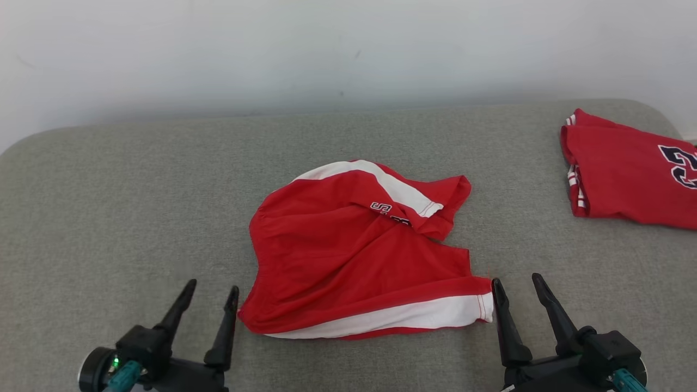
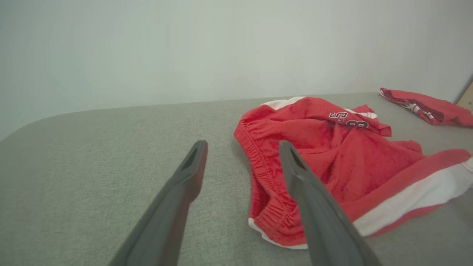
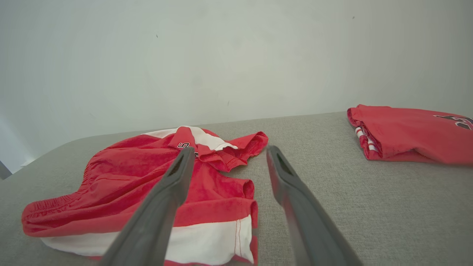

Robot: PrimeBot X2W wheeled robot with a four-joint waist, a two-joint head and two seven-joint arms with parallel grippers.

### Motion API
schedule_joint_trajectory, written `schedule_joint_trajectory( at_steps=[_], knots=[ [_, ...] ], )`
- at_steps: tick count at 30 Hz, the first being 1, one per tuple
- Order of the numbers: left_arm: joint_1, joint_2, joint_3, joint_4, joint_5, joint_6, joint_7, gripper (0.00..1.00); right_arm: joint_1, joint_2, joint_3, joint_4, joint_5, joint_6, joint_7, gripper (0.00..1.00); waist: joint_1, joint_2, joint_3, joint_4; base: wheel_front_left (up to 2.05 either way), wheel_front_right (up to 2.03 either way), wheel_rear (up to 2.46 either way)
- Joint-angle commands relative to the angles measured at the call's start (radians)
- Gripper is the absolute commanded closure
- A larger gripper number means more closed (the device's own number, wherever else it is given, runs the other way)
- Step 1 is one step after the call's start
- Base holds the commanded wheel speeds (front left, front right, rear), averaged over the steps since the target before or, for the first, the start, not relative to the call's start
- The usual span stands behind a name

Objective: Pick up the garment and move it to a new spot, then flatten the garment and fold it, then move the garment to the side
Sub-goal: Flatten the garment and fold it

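Red shorts are seen crumpled at the middle of the grey padded surface, their dark lettering partly hidden by a fold. The left gripper and right gripper are held wide, empty, just beside them. A folded red jersey is cut off at the right edge.

Left gripper sits at seven o'clock, right gripper at five; both spread wide, pointing toward twelve.

The folded red jersey is cut off by the right edge, its dark number partly lost. Lettering on the red shorts is half hidden under a fold.
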Motion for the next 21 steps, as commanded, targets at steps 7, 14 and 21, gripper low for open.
schedule_joint_trajectory(
  at_steps=[7, 14, 21],
  knots=[
    [-0.053, 0.07, -0.156, 0.149, -0.051, 0.002, 0.0, 0.0, -0.009, -0.005, 0.006, 0.015, 0.002, -0.003, 0.0, 0.0, 0.0, 0.0, 0.019, -0.045, 0.0, 0.0, 0.0],
    [-0.108, 0.098, -0.226, 0.254, -0.089, 0.002, 0.0, 0.0, -0.021, -0.01, 0.007, 0.019, 0.001, -0.003, 0.0, 0.0, 0.0, 0.0, 0.036, -0.079, 0.0, 0.0, 0.0],
    [-0.148, 0.093, -0.295, 0.331, -0.148, 0.002, 0.0, 1.0, -0.011, -0.01, 0.0, 0.018, 0.0, -0.003, 0.0, 0.0, 0.0, 0.0, 0.034, -0.088, 0.0, 0.0, 0.0]
  ],
)
